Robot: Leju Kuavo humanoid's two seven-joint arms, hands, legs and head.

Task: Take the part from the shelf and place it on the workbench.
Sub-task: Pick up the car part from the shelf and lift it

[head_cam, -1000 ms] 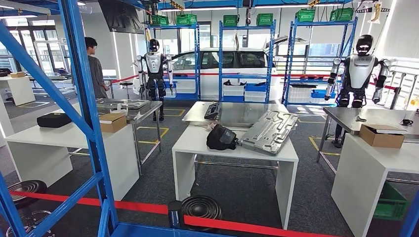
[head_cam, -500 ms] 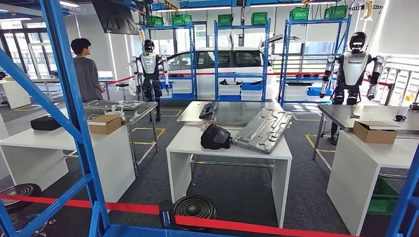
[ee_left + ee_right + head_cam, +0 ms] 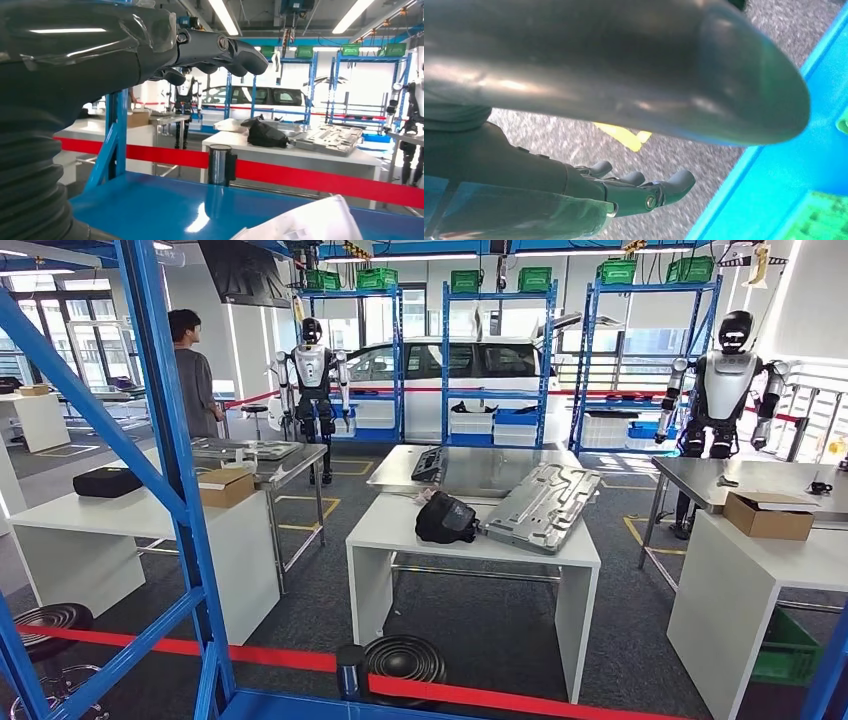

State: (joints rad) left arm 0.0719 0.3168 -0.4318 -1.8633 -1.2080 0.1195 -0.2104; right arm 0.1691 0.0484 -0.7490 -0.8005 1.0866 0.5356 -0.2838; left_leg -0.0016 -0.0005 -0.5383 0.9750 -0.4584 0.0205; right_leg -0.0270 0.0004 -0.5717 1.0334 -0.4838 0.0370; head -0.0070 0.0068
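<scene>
On my left wrist camera the left hand (image 3: 150, 45) held nothing: its dark fingers (image 3: 235, 50) reached forward, loosely spread and a little curled at the tips, above the blue shelf (image 3: 165, 210). A pale, crumpled-looking part (image 3: 305, 225) lay on that shelf, below the fingers and apart from them; I could not tell its exact shape.

On my right wrist camera the right hand (image 3: 589, 195) was also empty, its fingers (image 3: 674, 182) stretched out and slightly parted, hanging over grey speckled floor (image 3: 574, 145) with a yellow line (image 3: 624, 135) on it. A smooth silver piece of the arm (image 3: 614, 65) lay across the view, and a blue edge of the shelf ran just beside the fingertips.

Beyond the shelf a red barrier belt (image 3: 480, 695) ran across on a short post (image 3: 350, 670). Past it stood the white bench (image 3: 475, 530), carrying a black bag (image 3: 446, 518) and, touching the bag's side, a large grey metal panel (image 3: 545, 505) lying tilted over the bench's far edge. A cardboard box (image 3: 228, 486) sat on the bench to the left of that one, and another box (image 3: 768, 515) on the bench to its right. Behind the white bench I saw a white car (image 3: 470, 365), two standing humanoid robots (image 3: 728, 380), blue racks (image 3: 495, 350) and a person (image 3: 195, 370) facing away.
</scene>
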